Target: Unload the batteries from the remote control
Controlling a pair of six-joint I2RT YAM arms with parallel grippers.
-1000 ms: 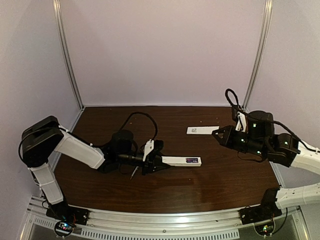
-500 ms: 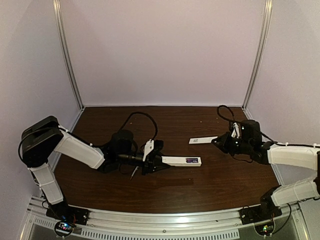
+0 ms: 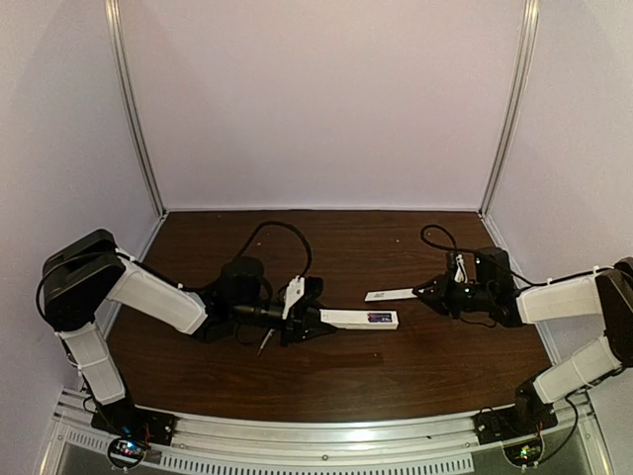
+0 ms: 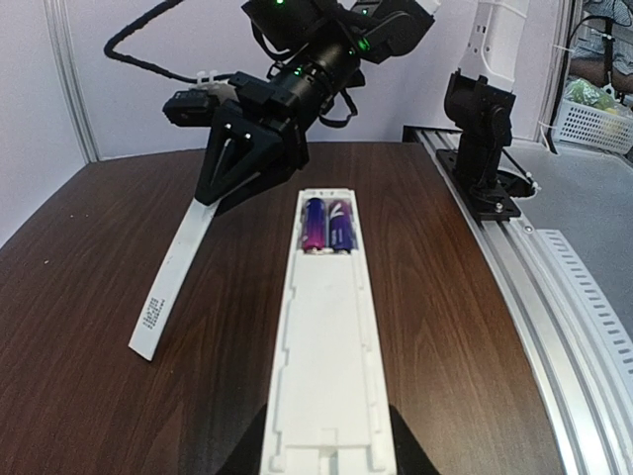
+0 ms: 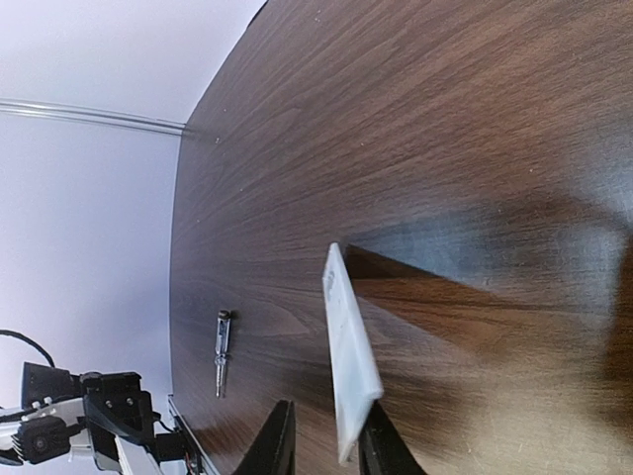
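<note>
Seen from above, a dark wooden table (image 3: 396,376) carries two robot arms reaching toward each other. On the left, the left gripper (image 3: 313,319) lies low over the table, its fingers closed on the near end of the remote control (image 3: 351,319). Just beside this gripper, on the side nearer the arm bases, a thin screwdriver (image 3: 265,342) with a silver tip lies flat on the wood. The remote control is a slim white bar lying along the table and pointing to the right, toward the other arm. Its back faces up and is uncovered, so the open battery compartment shows at the end farthest from the left gripper. In the left wrist view two batteries (image 4: 328,224) sit side by side in that compartment, one purple and one blue, both inside the remote. Farther right, apart from the remote, is the thin white back cover (image 3: 389,293) with a small grey mark. It is tilted, with its left end resting on the table and its right end raised. The right gripper (image 3: 421,290) is pinched on that raised end. In the right wrist view the cover's end sits between the two dark fingertips, though a narrow gap seems to show beside one of them. The right arm stretches in from the right edge, close to the table.
</note>
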